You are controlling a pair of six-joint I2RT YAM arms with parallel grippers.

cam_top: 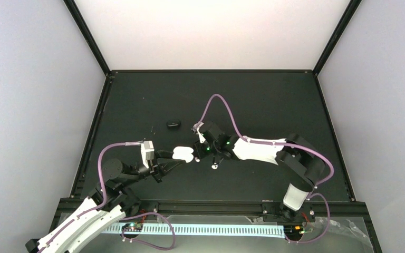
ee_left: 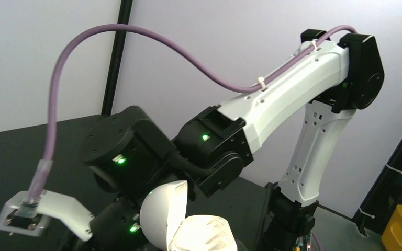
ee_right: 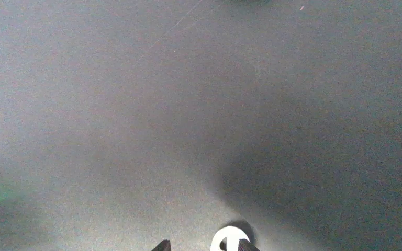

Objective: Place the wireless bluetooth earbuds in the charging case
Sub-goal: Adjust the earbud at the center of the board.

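Note:
The white charging case (cam_top: 182, 153) is open at the table's middle, lid up, held at its left end by my left gripper (cam_top: 164, 159). In the left wrist view the case (ee_left: 205, 234) fills the bottom edge, its wells washed out by glare, and my own fingers are hidden under it. One glossy white earbud (cam_top: 214, 166) lies on the mat just right of the case. My right gripper (ee_right: 204, 246) is open and low over it. The earbud (ee_right: 227, 239) lies against the right fingertip (ee_right: 246, 244). The black earbuds are out of view.
A small black oval object (cam_top: 173, 124) lies on the mat behind the case. The right arm (ee_left: 293, 99) stands close over the case. Black frame rails (cam_top: 211, 70) edge the mat.

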